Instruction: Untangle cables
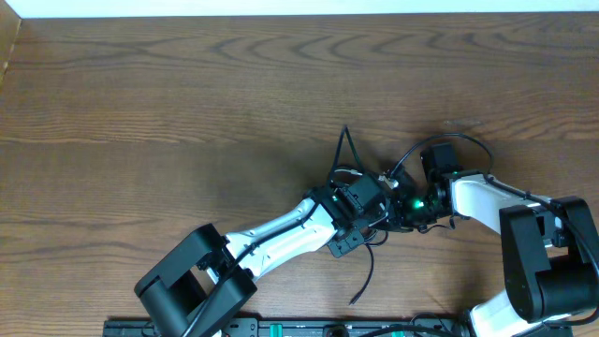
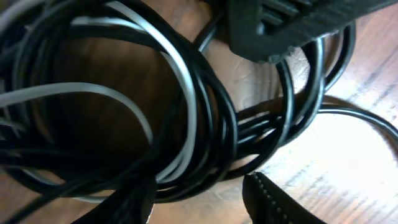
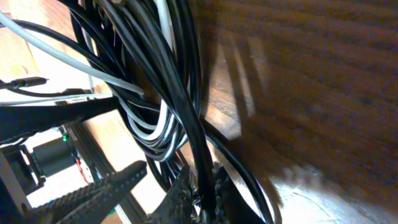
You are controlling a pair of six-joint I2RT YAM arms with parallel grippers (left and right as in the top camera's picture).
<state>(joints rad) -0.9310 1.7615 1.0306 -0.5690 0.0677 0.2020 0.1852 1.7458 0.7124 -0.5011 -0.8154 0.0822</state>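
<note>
Centre-right of the tabletop: the left hand is held spread, w/ fingers set either side of the cables, a black-and-white tangle w/ loose ends toward upper and lower frame. At right, black strands are pinched by the right hand.

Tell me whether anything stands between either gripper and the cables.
Nothing visible does. The left gripper sits right at the cables, its fingers apart at the edge of the tangle. The right gripper has black strands running against its fingers.
</note>
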